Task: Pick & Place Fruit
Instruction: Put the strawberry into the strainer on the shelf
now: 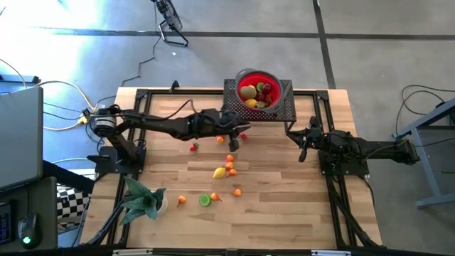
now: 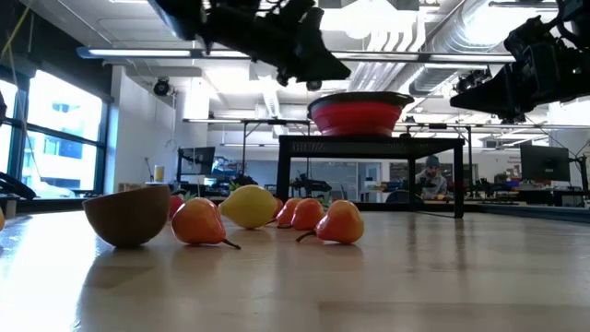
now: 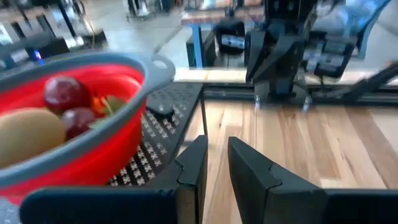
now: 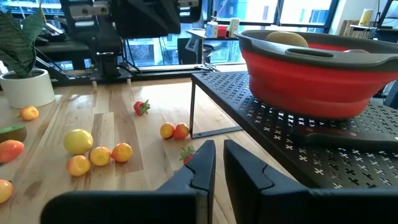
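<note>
Loose toy fruit lies on the wooden table (image 1: 298, 206): a yellow lemon (image 1: 219, 172), a halved kiwi (image 1: 205, 200), two strawberries (image 1: 193, 147) and several small oranges (image 1: 229, 158). More fruit sits in the red bowl (image 1: 257, 91), which stands on a black mesh stand (image 1: 281, 108) at the far edge. My left gripper (image 1: 238, 139) hangs above the table just near-left of the stand; its fingers (image 3: 193, 165) are shut and hold nothing. My right gripper (image 1: 303, 149) waits at the right, shut and holding nothing.
A potted green plant (image 1: 142, 199) stands at the table's near left corner. The mesh stand's legs (image 4: 194, 106) rise from the table beside two small fruits (image 4: 174, 130). Bare wood lies between the fruit cluster and my right arm.
</note>
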`<action>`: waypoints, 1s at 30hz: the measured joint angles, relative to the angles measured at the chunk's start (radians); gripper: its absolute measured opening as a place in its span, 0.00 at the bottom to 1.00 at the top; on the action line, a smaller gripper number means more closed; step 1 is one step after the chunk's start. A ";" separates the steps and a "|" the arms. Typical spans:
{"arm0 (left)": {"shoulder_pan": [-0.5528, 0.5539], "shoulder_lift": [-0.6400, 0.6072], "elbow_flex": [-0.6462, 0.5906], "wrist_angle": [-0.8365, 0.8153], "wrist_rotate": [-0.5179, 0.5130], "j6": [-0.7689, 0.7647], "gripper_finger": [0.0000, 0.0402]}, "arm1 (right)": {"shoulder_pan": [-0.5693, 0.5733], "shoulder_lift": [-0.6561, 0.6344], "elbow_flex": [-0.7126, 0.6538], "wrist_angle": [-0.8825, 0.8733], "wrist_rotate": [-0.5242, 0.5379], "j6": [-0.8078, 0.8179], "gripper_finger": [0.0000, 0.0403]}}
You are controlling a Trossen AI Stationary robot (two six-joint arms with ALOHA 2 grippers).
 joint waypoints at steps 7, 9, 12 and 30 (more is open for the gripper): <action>0.000 -0.075 -0.203 0.228 0.000 0.022 0.15 | 0.000 0.000 0.000 -0.008 0.004 -0.002 0.07; 0.000 -0.092 -0.248 0.258 0.000 0.023 0.15 | 0.000 0.000 0.000 -0.007 0.009 -0.002 0.07; 0.000 -0.118 -0.297 0.272 0.000 0.022 0.15 | 0.000 0.000 0.000 -0.008 0.008 -0.001 0.07; 0.000 -0.215 -0.511 0.523 0.000 0.045 0.15 | 0.000 0.000 0.000 -0.014 0.023 0.000 0.07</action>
